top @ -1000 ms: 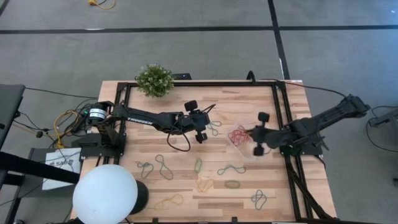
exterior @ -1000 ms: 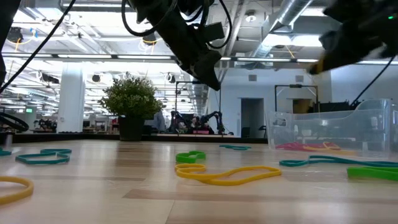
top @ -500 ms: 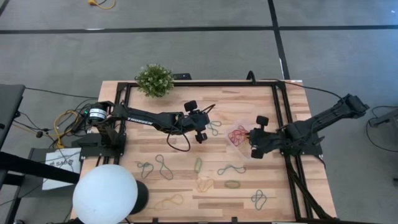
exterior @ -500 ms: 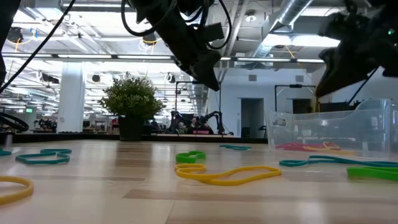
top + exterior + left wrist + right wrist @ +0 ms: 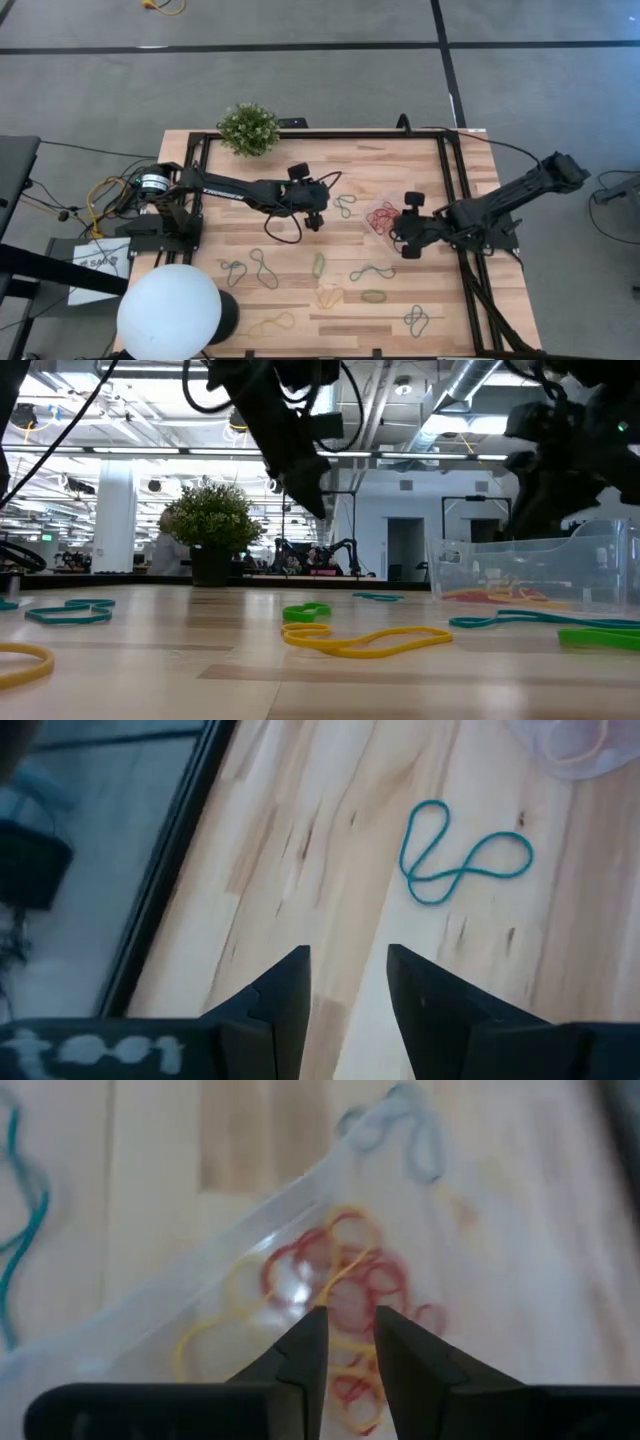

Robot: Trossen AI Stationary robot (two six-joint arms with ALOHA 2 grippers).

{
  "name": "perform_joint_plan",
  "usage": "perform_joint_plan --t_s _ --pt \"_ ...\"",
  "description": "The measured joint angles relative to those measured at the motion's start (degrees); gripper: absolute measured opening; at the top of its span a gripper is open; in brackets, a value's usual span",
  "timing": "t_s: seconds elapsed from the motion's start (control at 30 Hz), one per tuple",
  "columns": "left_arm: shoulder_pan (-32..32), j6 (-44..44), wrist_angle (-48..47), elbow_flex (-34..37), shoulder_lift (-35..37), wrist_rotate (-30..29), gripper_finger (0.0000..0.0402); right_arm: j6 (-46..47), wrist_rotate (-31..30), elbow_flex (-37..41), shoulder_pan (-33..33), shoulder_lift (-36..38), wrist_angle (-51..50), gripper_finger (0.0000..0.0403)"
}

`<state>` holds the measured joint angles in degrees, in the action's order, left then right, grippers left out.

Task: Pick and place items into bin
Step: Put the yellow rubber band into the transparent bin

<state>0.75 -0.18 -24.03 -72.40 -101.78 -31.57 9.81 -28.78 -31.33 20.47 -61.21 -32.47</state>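
The bin (image 5: pixel 383 219), a clear shallow container, rests on the table right of centre and holds red and yellow bands (image 5: pixel 345 1290). My right gripper (image 5: pixel 400 226) hangs just over the bin's right side, slanting down. Its fingers (image 5: pixel 348 1342) are a little apart with nothing between them. My left gripper (image 5: pixel 318 216) stands open above bare wood left of the bin. A teal band (image 5: pixel 460 855) lies flat just beyond its fingers (image 5: pixel 348 982). Several more loops lie flat nearer the front, among them a green one (image 5: pixel 319 264), a teal one (image 5: pixel 371 271) and a yellow one (image 5: pixel 365 640).
A potted plant (image 5: pixel 248 128) stands at the far left corner. A white round object (image 5: pixel 170 312) sits at the near left corner. Black frame rails (image 5: pixel 450 170) run along the table's far and right sides. Loose black cable (image 5: pixel 290 232) hangs under the left arm.
My right gripper has come down. My left gripper has tipped a little, and its tip has swung slightly toward the table's left. A yellow band has gone from my right gripper into the bin. The other bands and the bin have stayed where they were.
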Motion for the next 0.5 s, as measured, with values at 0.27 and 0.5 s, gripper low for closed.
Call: perform_joint_plan --t_s 0.27,0.5 --pt "-0.1 -11.5 -11.5 0.0 8.7 14.2 0.0126 -5.3 -7.6 -0.9 0.0 5.5 6.1 0.0081" --pt "-3.3 -14.5 -13.7 1.3 13.1 17.1 0.0126 -5.8 -3.1 0.0 1.7 8.9 9.6 0.0081"
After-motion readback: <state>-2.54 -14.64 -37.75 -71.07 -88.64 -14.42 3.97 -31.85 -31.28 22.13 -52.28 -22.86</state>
